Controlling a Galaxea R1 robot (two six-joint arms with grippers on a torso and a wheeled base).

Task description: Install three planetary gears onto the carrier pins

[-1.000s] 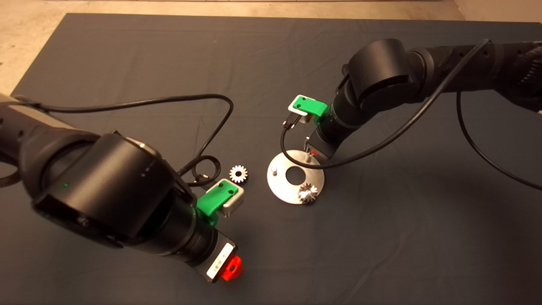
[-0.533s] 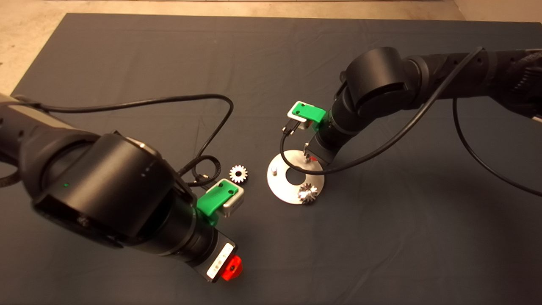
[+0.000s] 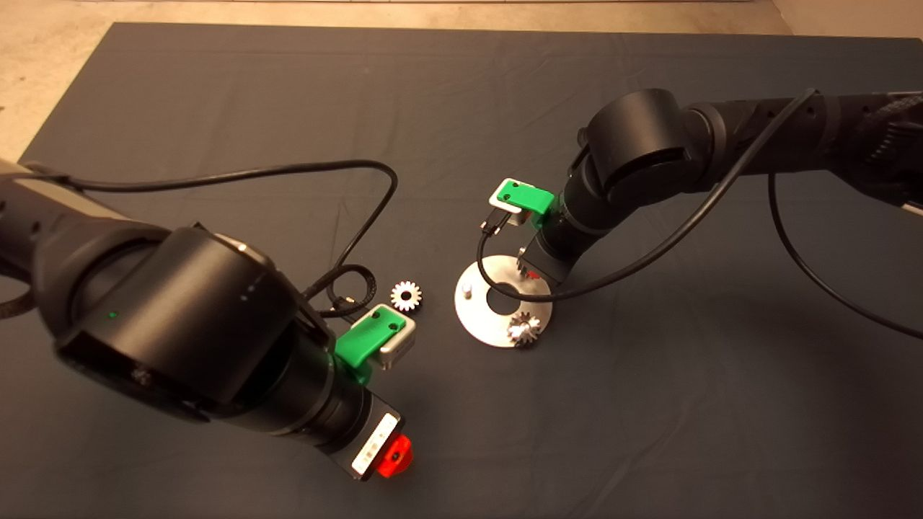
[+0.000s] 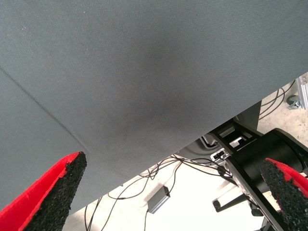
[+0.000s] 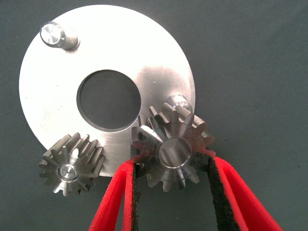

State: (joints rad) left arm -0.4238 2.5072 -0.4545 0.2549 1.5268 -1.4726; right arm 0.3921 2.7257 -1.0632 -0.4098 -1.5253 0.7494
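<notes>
The shiny round disc lies mid-mat, also in the right wrist view. One planetary gear sits on a carrier pin at the disc's near edge. My right gripper is shut on a second gear, held just above and beside the far-right pin, not over it. A third pin stands bare. A third gear lies loose on the mat left of the disc. My left gripper hovers open and empty near the mat's front edge.
The left arm's black cable loops above the mat close to the loose gear. The right arm's cable hangs over the disc's centre hole. Past the mat's edge the left wrist view shows floor cables and a black stand.
My right gripper has come down and slightly left with the gear, closer over the disc's far-right pin. The left arm, loose gear and seated gear have not moved.
</notes>
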